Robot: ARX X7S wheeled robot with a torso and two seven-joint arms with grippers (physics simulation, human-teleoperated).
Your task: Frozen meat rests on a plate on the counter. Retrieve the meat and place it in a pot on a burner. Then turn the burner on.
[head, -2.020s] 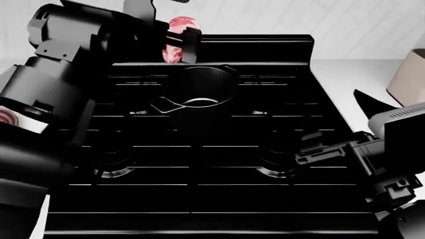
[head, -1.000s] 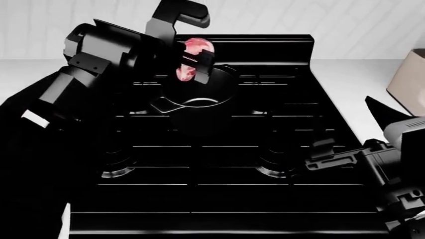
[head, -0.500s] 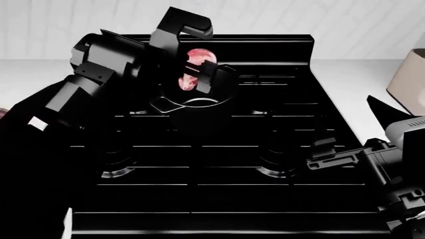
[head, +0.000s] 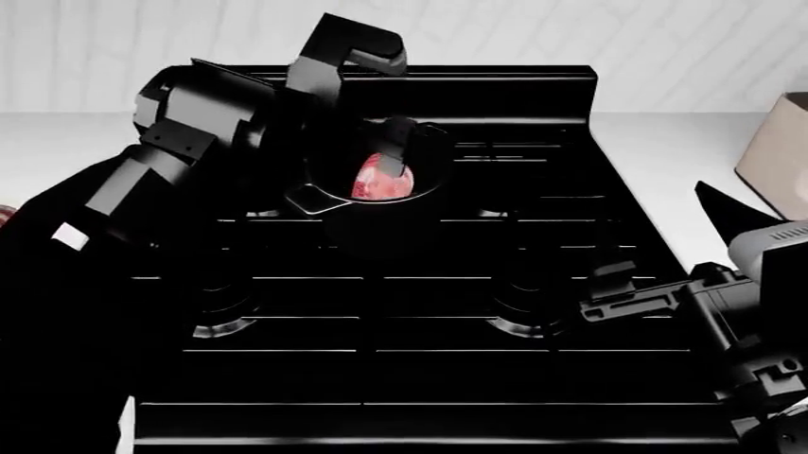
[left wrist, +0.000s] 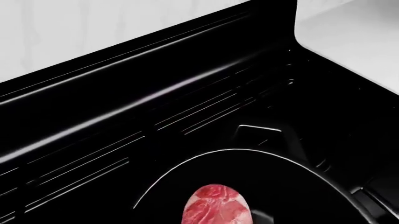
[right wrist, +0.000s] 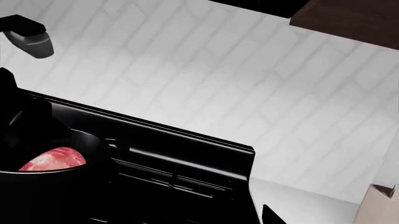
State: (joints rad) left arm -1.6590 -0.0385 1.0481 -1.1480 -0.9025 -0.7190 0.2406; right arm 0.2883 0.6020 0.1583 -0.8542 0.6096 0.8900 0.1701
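The pink-red meat (head: 382,180) lies inside the glossy black pot (head: 378,222), which stands on the back burner of the stove. My left gripper (head: 378,147) hangs open just above the pot's rim, one finger (head: 399,151) over the meat and apart from it. The left wrist view looks down on the meat (left wrist: 215,207) in the pot (left wrist: 299,186); the tip of one finger shows at the bottom edge. The right wrist view sees the meat (right wrist: 53,159) over the pot's rim (right wrist: 56,173). My right gripper (head: 604,288) hovers open and empty over the stove's front right. A sliver of the plate (head: 4,214) shows at the far left.
The black stove top (head: 378,378) fills the middle, with front burners at the left (head: 221,326) and right (head: 524,326). White counter (head: 682,161) lies to the right, where a cardboard box (head: 777,142) stands. A raised black back panel (head: 505,90) runs behind the pot.
The left arm carried the meat rightward over the pot. In the last half second the meat left the fingers and now rests down inside the pot. The right arm has barely moved.
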